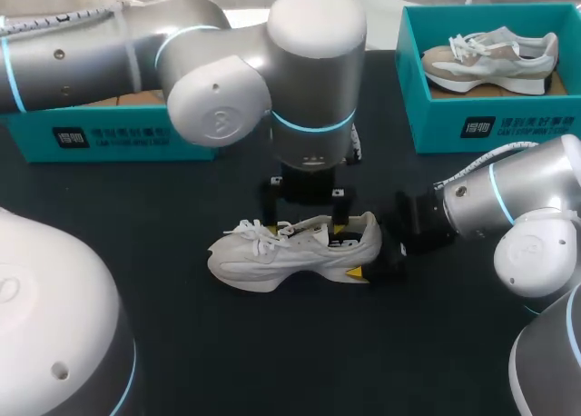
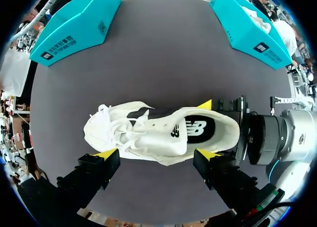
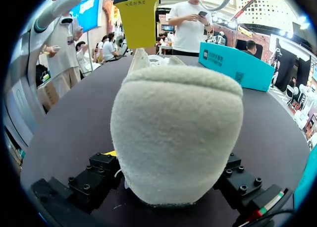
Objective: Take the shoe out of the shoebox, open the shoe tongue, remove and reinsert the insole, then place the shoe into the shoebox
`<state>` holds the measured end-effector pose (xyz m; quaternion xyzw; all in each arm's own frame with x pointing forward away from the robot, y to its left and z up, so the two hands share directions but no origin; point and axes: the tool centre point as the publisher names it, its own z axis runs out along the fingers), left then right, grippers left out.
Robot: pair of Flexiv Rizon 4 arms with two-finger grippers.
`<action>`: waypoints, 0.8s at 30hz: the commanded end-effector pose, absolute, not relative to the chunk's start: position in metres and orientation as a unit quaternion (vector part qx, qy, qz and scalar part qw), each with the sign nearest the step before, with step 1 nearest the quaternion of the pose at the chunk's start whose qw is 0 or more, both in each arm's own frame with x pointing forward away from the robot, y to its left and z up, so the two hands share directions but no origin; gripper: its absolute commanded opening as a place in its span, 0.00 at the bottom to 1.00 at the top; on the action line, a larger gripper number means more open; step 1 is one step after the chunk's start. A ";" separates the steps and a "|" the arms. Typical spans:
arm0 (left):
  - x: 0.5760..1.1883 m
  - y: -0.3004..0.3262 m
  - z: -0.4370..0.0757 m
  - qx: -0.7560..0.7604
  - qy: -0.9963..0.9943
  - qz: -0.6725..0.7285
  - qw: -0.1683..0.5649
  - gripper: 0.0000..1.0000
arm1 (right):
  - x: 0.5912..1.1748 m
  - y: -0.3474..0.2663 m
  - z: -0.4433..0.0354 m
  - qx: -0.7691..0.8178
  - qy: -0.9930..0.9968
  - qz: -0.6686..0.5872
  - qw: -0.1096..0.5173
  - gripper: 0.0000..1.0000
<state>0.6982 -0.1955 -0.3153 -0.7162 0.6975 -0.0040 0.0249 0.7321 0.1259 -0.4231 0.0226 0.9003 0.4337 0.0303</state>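
A white shoe (image 1: 290, 252) stood unboxed at the table (image 1: 272, 361) centre. The right claw (image 1: 363, 248) clamped its heel; the left claw (image 1: 306, 203) hung wide above it. The two o'clock box (image 1: 454, 116) held a tan shoe (image 1: 490, 57); the ten o'clock box (image 1: 118, 139) had its contents hidden.

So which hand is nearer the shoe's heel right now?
Right. The right hand clasps the heel of the white shoe from both sides; the left hand hangs open above the shoe's middle, over the tongue.

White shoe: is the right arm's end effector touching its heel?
Touching. The right wrist view shows the heel of the white shoe wedged between the two fingers of the right end effector, both pressing its sides.
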 end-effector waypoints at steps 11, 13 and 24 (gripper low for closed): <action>0.712 -0.221 -0.344 -0.729 0.681 0.035 0.059 1.00 | 0.733 0.125 -0.426 0.023 0.901 0.431 0.030 0.00; 0.713 -0.222 -0.347 -0.729 0.681 0.041 0.063 1.00 | 0.733 0.125 -0.426 0.023 0.901 0.431 0.030 0.00; 0.715 -0.196 -0.364 -0.736 0.667 0.076 0.088 1.00 | 0.733 0.125 -0.426 0.023 0.901 0.431 0.030 0.00</action>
